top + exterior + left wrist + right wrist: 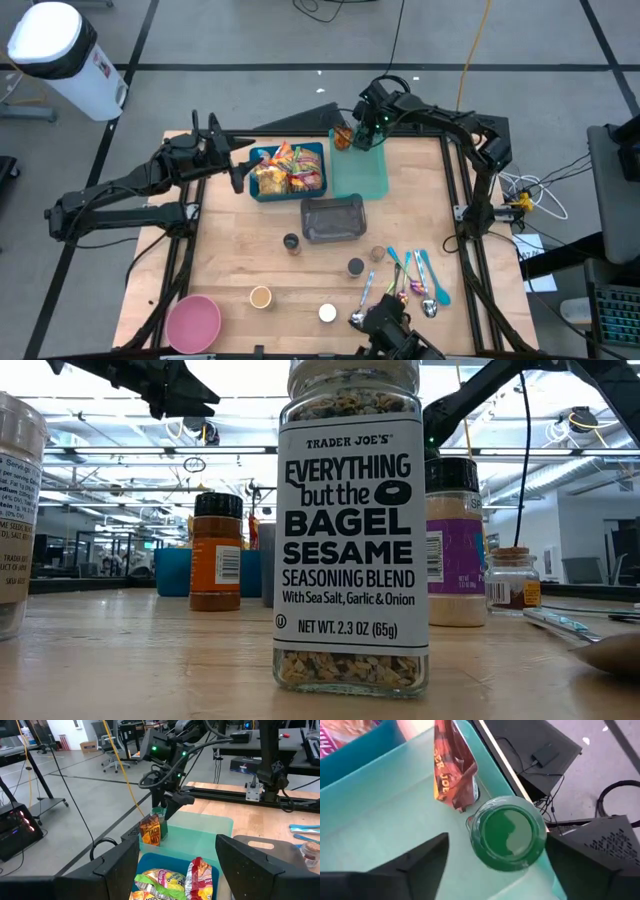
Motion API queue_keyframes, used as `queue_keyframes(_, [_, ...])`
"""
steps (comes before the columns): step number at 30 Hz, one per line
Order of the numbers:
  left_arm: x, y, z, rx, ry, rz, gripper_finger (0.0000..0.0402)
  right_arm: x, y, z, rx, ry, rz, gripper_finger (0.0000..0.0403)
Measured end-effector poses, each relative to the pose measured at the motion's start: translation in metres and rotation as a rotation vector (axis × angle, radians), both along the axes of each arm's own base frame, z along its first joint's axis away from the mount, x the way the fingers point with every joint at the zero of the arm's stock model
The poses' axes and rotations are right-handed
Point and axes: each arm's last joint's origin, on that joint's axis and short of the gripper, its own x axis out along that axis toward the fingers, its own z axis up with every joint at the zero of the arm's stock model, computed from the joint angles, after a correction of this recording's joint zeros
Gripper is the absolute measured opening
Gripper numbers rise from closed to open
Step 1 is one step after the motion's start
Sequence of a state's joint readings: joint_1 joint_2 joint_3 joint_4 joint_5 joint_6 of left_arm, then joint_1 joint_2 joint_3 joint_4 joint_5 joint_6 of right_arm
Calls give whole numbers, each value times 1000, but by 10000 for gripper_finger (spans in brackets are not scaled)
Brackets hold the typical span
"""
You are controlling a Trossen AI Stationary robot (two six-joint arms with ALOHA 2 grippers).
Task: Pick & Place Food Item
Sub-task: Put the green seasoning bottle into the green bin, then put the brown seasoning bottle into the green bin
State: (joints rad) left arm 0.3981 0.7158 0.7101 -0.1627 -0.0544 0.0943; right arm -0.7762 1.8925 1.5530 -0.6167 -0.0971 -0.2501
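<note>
1. My right gripper (352,137) hangs at the upper centre of the high view, over the far corner of the teal tray (362,172). Its jaws stand spread, and nothing is held between them.
2. Key relation: in the right wrist view, the green cup (509,839) sits directly below and between my two fingers (420,860), with the snack pouch (451,767) touching its side. Both stand in the tray's corner, against the rim.
3. The pouch stands roughly upright; its long axis runs vertically. In the left wrist view (151,830) it leans beside the cup.
4. My left gripper (236,168) waits at the left edge of the blue bin (288,170), jaws parted and empty, in the upper left of the surface (240,260). The right gripper is clearly nearer to the pouch and cup.
5. Materials: the pouch is crinkled glossy film, orange and brown, likely to deform under pressure. The cup is round, translucent green plastic, rigid and smooth. The tray is matte, flat-bottomed plastic with a low rim.
6. The bin holds more crinkled packets (285,165) piled loosely.
7. Judgement: the cup looks freshly placed; my gripper appears free to lift straight up, clear of the cup.
</note>
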Motion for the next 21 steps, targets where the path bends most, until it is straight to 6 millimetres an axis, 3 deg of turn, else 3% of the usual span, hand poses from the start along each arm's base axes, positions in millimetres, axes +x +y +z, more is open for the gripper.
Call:
queue_keyframes(6, [0, 0, 0, -3, -2, 1, 271, -13, 34, 45, 11, -20, 5, 370])
queue_keyframes(12, [0, 0, 0, -15, -8, 3, 271, -29, 110, 92, 84, -2, 81, 362])
queue_keyframes(16, [0, 0, 0, -29, -15, 6, 271, -38, 170, 95, 57, 5, 167, 350])
queue_keyframes(21, [0, 0, 0, -59, -29, 11, 271, -54, 238, 70, 9, 26, 292, 341])
